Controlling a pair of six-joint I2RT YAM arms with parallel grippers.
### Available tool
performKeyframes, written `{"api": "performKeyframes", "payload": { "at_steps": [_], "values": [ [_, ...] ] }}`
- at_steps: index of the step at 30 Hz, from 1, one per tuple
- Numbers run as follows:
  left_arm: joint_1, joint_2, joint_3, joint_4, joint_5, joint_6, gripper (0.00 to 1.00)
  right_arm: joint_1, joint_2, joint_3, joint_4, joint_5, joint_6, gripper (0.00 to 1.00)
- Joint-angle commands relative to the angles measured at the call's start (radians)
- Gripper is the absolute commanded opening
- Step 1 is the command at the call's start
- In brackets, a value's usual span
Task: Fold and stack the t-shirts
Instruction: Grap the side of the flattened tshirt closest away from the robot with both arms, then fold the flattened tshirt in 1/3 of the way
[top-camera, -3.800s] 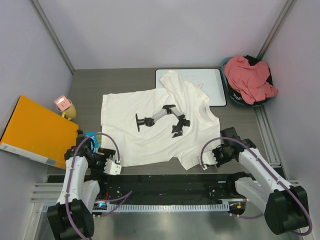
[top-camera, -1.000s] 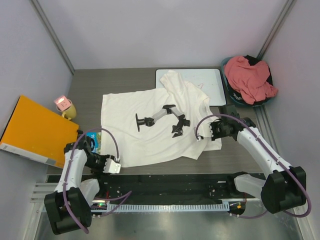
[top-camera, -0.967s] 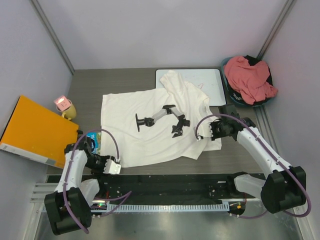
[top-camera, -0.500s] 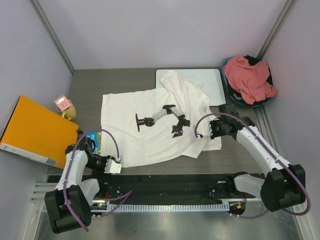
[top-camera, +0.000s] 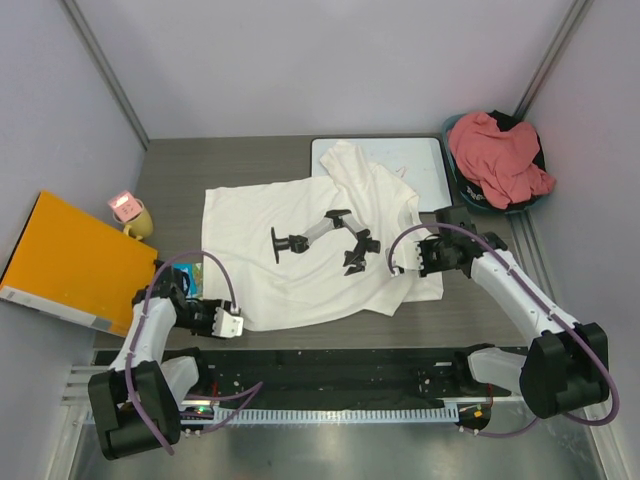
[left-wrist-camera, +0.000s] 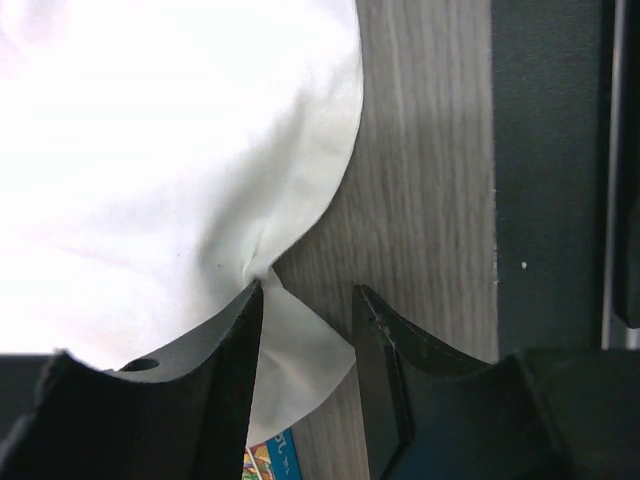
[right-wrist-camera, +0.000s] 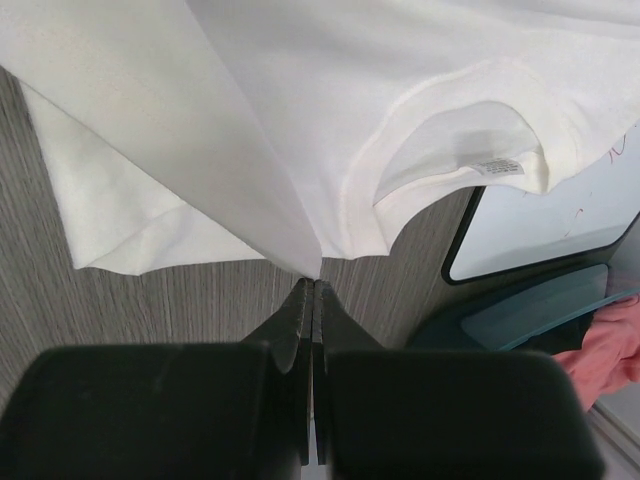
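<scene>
The large white t-shirt (top-camera: 300, 240) lies spread on the table, its right sleeve doubled inward. My right gripper (top-camera: 400, 262) is shut on a fold of its right edge, seen pinched in the right wrist view (right-wrist-camera: 313, 283). My left gripper (top-camera: 228, 322) is open at the shirt's near left corner. In the left wrist view the gripper (left-wrist-camera: 307, 300) has that corner of white cloth (left-wrist-camera: 150, 150) lying between its jaws. The salmon t-shirt (top-camera: 497, 155) sits bunched in a teal basket (top-camera: 470, 203) at the far right.
A picture of a jointed robot arm is printed on the white shirt. The whiteboard (top-camera: 425, 170) lies under the shirt's far sleeve. An orange folder (top-camera: 70, 262), a yellow mug (top-camera: 135, 220) and a blue packet (top-camera: 187, 275) are at the left.
My right gripper has carried the shirt's near right corner away from the front edge and inward, doubling the sleeve over. My left gripper has edged forward onto the shirt's near left corner.
</scene>
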Motion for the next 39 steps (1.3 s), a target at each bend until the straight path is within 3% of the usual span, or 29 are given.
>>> {"api": "performKeyframes", "payload": {
  "at_steps": [1,7,11,19,23,30,39],
  "values": [
    [0.0,0.048,-0.067,0.202,-0.105,0.624,0.42,0.003,0.003,0.024,0.039,0.005,0.018,0.01],
    [0.0,0.045,-0.048,0.171,-0.1,0.63,0.38,0.001,0.018,0.031,0.04,0.008,0.018,0.01],
    [0.0,0.016,-0.038,0.141,-0.077,0.618,0.2,0.001,0.021,0.034,0.042,0.009,0.02,0.01],
    [0.0,0.012,-0.051,0.182,-0.122,0.582,0.15,0.003,0.038,0.035,0.049,0.008,0.029,0.01],
    [0.0,0.023,-0.054,0.196,-0.133,0.582,0.01,0.004,0.044,0.035,0.052,0.008,0.026,0.01],
    [0.0,0.04,-0.054,0.243,-0.12,0.581,0.0,0.004,0.055,0.034,0.06,0.009,0.037,0.01],
    [0.0,-0.017,0.162,-0.184,-0.031,0.608,0.0,0.0,0.062,0.055,0.049,-0.005,0.049,0.01]
  ]
}}
